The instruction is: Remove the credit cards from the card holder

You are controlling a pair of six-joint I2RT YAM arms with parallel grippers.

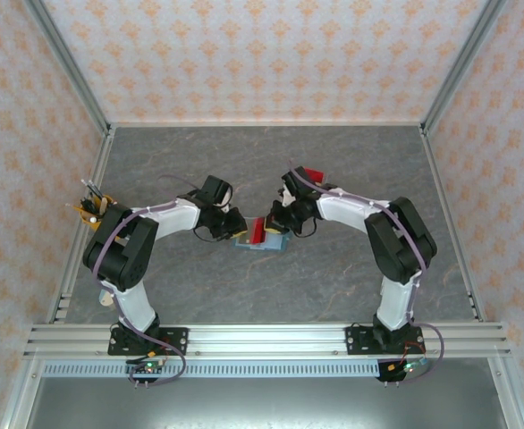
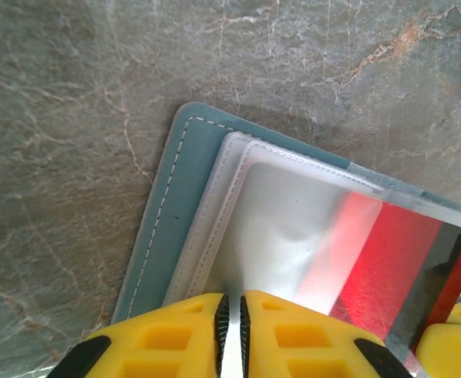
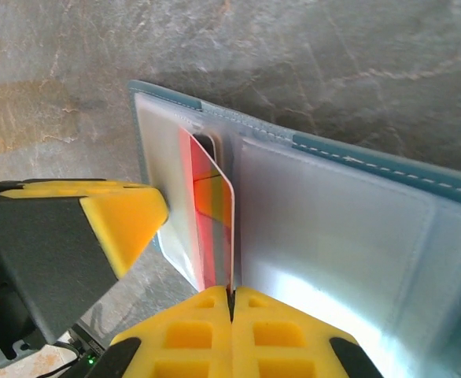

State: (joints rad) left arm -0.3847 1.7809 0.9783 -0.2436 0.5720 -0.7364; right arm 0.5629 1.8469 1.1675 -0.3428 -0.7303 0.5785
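At mid-table both arms bend inward over the open teal holder (image 1: 266, 244). The left claw (image 2: 232, 303) is slightly open over its clear sleeve (image 2: 293, 228); the right claw (image 3: 230, 293) is clamped on the red card (image 3: 215, 213), which stands on edge between sleeves. Orange clutter (image 1: 92, 207) sits at the left edge of the grey marbled table (image 1: 333, 286), below patterned walls (image 1: 262, 54).

Teal card holder (image 1: 264, 242) flat on the grey marbled table (image 1: 333, 277). Upright over its left part, a red card (image 1: 256, 231). At the holder's left side, left gripper (image 1: 238, 226); at its right side, right gripper (image 1: 277, 227), close by the card; jaws too small to read. Beyond the holder and to its right, beside the right arm's wrist, a red piece (image 1: 314, 174). Far left of the holder, at the table edge, orange-yellow clutter (image 1: 92, 207). Nearer than the holder, behind both arm bases, an aluminium rail (image 1: 262, 338).
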